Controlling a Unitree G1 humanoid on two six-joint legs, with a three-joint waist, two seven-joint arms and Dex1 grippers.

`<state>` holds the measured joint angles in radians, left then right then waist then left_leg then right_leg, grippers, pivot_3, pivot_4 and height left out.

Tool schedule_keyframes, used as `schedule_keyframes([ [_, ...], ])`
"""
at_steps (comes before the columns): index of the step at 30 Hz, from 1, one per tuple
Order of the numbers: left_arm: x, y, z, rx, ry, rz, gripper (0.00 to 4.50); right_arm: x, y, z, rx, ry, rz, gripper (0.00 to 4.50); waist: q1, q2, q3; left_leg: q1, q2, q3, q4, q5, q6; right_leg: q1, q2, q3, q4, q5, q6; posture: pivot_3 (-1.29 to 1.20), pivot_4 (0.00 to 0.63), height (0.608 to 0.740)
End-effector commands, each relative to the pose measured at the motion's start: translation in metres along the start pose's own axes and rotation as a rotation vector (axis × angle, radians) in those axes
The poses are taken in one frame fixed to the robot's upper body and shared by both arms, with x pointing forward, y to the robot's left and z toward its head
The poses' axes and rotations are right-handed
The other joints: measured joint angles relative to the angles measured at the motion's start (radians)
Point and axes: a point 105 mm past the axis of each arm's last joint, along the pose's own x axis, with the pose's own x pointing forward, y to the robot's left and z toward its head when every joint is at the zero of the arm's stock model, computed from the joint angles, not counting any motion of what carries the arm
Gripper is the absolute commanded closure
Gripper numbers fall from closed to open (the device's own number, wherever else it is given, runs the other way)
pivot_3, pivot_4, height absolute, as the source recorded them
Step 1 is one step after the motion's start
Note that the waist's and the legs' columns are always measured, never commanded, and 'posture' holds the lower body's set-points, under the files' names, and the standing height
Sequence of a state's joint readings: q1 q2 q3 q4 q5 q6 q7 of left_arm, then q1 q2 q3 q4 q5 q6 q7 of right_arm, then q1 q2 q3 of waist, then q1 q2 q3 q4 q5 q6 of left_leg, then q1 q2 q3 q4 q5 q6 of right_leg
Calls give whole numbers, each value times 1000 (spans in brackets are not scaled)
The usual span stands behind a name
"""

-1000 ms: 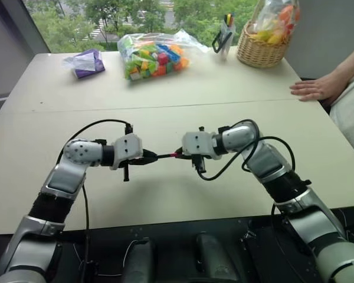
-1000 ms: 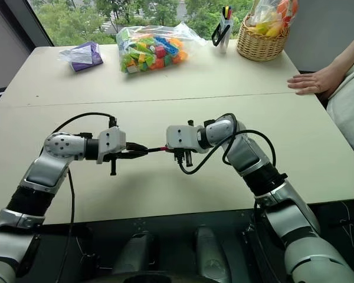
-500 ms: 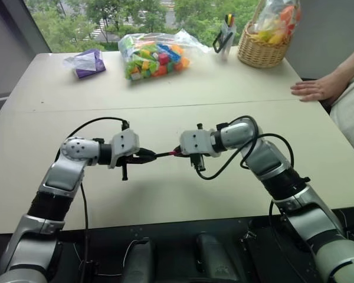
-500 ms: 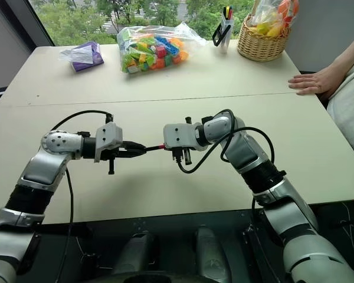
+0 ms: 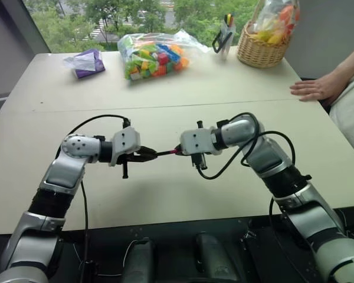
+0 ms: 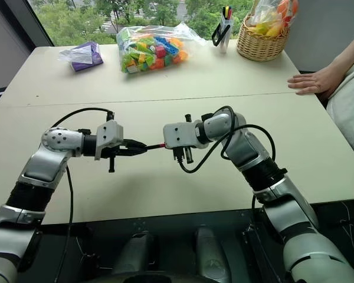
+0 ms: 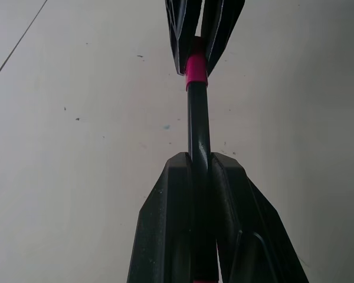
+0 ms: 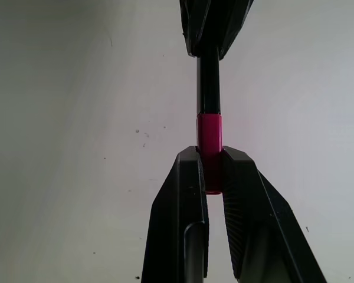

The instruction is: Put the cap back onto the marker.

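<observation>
Both arms meet over the near-middle of the pale tabletop (image 5: 183, 94), hands pointing at each other, raised above the surface. Left hand (image 7: 201, 158) is clamped narrow on the slim black pen-like marker (image 7: 198, 127), right hand (image 8: 210, 154) is pinched on the tiny red-pink plastic tube cap (image 8: 209, 138). In the wrist views the cap is already touching the marker's end, lined up straight with the barrel; black shaft runs into the cap with no gap visible. Judgement: task is nearly done, cap looks at least partly slid on, cannot tell if fully seated. Left to do, probably: a last push together, then let go of one end. Far side of the tabletop has a clear bag of multicoloured plastic building blocks (image 5: 153, 54), a purple packet (image 5: 87, 62), a woven basket (image 5: 261, 52) and a pen holder (image 5: 224, 35); a person's hand (image 5: 311, 89) rests at far right, well apart from the work.
</observation>
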<state>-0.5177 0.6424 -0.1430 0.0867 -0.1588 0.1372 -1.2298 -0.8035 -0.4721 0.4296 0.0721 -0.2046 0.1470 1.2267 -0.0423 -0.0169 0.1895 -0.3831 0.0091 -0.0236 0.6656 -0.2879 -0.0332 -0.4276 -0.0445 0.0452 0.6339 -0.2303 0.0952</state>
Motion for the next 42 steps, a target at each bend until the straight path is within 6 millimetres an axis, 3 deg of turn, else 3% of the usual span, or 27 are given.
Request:
schedule_keyframes([
  [1, 6, 6, 38, 132, -96, 4, 4500, 15, 8, 32, -138, -85, 75, 4454, 0, 0, 0, 0, 0, 0, 0, 0, 0, 0, 0, 0, 0, 0, 0, 0, 150, 740],
  [12, 5, 4, 33, 122, -51, 1, 4500, 16, 8, 12, -174, 20, 82, 4454, 0, 0, 0, 0, 0, 0, 0, 0, 0, 0, 0, 0, 0, 0, 0, 0, 150, 740],
  [32, 1, 4, 35, 78, -88, 43, 4500, 7, 1, 20, -114, -20, -2, 4454, 0, 0, 0, 0, 0, 0, 0, 0, 0, 0, 0, 0, 0, 0, 0, 0, 150, 740],
  [36, 2, 3, 35, 94, -82, 37, 4500, 7, 2, 20, -114, -22, 3, 2776, 0, 0, 0, 0, 0, 0, 0, 0, 0, 0, 0, 0, 0, 0, 0, 0, 150, 740],
  [41, 2, 1, 34, 94, -80, 36, 4500, 7, 2, 19, -118, -16, 3, 74, 0, 0, 0, 0, 0, 0, 0, 0, 0, 0, 0, 0, 1, 0, 0, 0, 150, 740],
  [42, 1, 0, 33, 92, -77, 35, 4500, 6, 2, 18, -120, -13, 1, 74, 0, 0, 0, 0, 0, 0, 0, 0, 0, 0, 0, 0, 1, 0, 0, 0, 150, 740],
])
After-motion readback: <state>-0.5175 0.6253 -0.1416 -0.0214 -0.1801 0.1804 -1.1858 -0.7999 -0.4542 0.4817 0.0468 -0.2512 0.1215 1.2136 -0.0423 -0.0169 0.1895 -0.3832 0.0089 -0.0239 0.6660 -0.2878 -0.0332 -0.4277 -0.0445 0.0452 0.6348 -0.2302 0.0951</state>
